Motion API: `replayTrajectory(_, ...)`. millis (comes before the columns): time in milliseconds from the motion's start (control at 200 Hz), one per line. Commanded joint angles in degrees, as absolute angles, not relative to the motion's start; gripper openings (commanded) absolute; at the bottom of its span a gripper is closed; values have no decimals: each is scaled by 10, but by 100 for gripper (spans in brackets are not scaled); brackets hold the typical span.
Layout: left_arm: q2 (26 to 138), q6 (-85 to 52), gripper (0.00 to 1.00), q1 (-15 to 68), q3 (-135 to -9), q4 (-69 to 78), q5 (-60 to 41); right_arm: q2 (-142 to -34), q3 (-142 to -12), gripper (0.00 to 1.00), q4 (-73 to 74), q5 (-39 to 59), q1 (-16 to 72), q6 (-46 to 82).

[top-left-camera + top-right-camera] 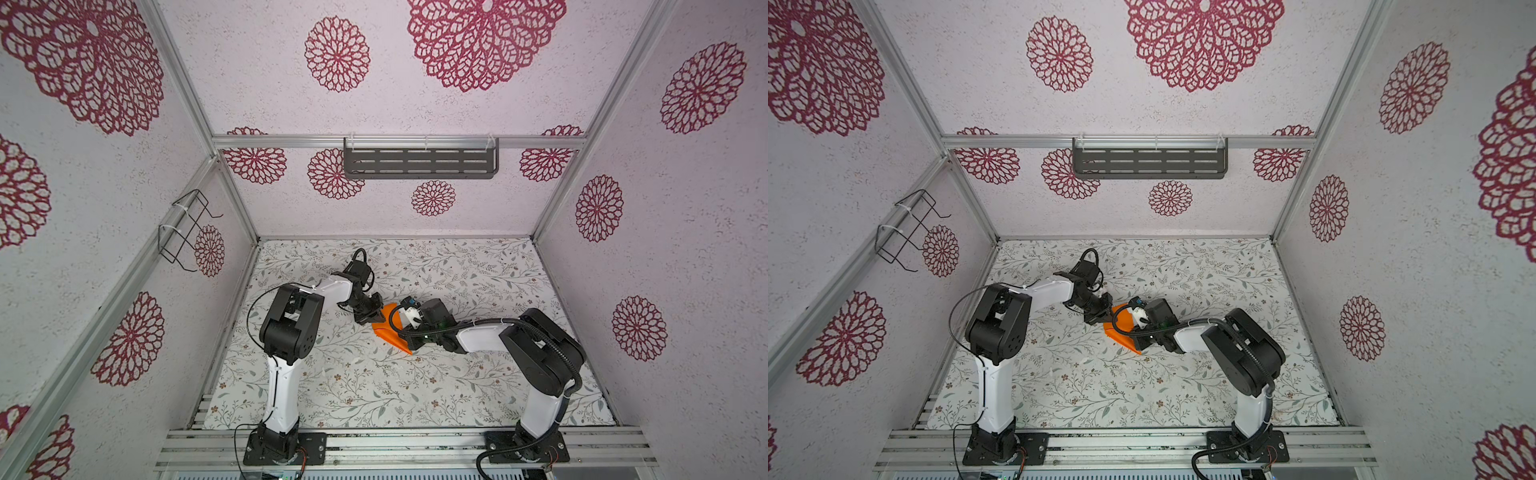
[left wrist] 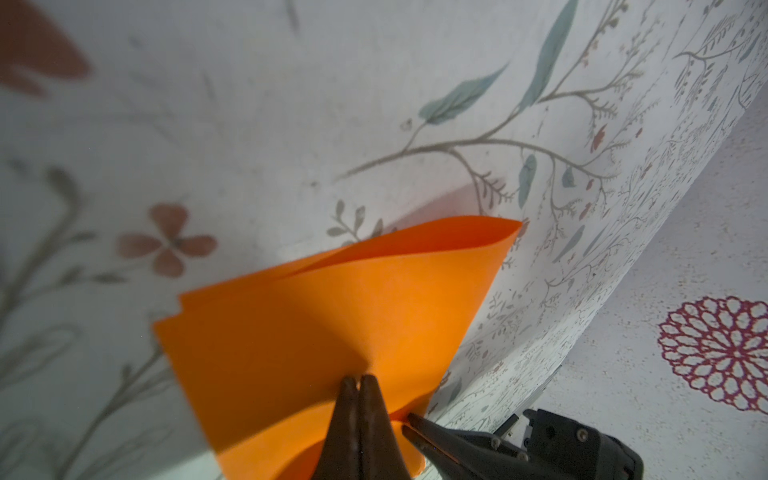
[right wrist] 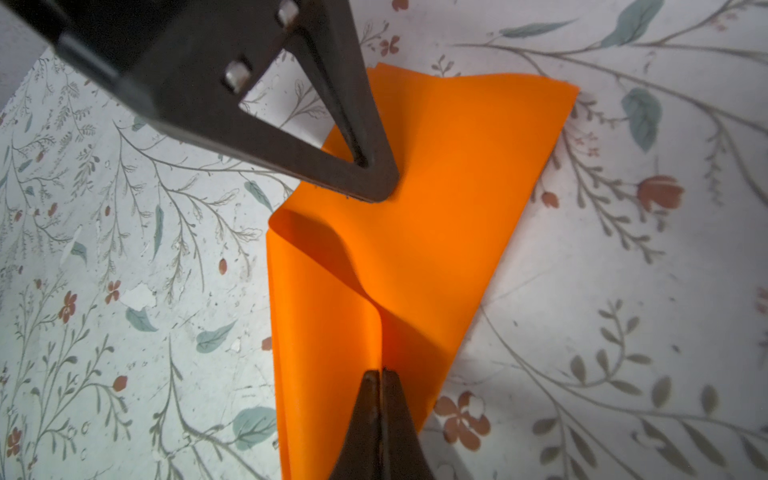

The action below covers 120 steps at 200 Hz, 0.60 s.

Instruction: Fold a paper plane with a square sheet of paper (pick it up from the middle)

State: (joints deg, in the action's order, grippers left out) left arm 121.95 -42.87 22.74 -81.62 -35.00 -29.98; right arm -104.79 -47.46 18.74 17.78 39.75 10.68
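The left arm [image 1: 291, 320] reaches in from the left of the desk [image 1: 478, 270] and bends down toward the middle. The left tool [image 1: 375, 319] is closed, its two tips together and pinched on the square sheet of paper [image 1: 384, 334]. Its own wrist view shows the orange surface [image 2: 332, 324] puckering right at the tips [image 2: 359, 380].

The sheet sits at the middle of the desk in both top views, directly between the two tools and touching both. It is no longer flat: it is doubled over into loose layers with one soft, open curl, and the fold is not pressed down. In a top view its long axis runs from a rounded end on the far side, beside the left tool, down to a sharp point on the near side [image 1: 1139, 352].

The right tool [image 3: 380, 374] is likewise shut and nips a raised ridge of paper [image 3: 436, 208] that climbs into its tips. It sits close to the left tool [image 3: 374, 183], with only a short span of sheet between them. The right arm [image 1: 540, 349] comes in low from the right.

Neither arm is the nearer; both already have hold. Judging by this, the next fold depends on that short span between the two pinches, which lies along the long axis and is where a centre crease would form.
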Motion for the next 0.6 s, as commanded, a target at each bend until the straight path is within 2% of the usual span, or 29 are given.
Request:
replayTrajectory(0,1218,-429,8,233,-823,-350,-296,-1054,-489,0,171,183,395,117)
replayTrajectory(190,1147,-481,24,228,-777,-255,-319,-1055,-487,0,160,183,395,118)
replayTrajectory(285,1100,-510,29,226,-730,-205,-318,-1055,-488,0,157,184,395,119)
replayTrajectory(445,1054,-558,30,234,-651,-134,-330,-1056,-490,0,155,190,395,124)
replayTrajectory(595,1031,-598,24,248,-591,-81,-346,-1057,-492,0,155,198,394,129)
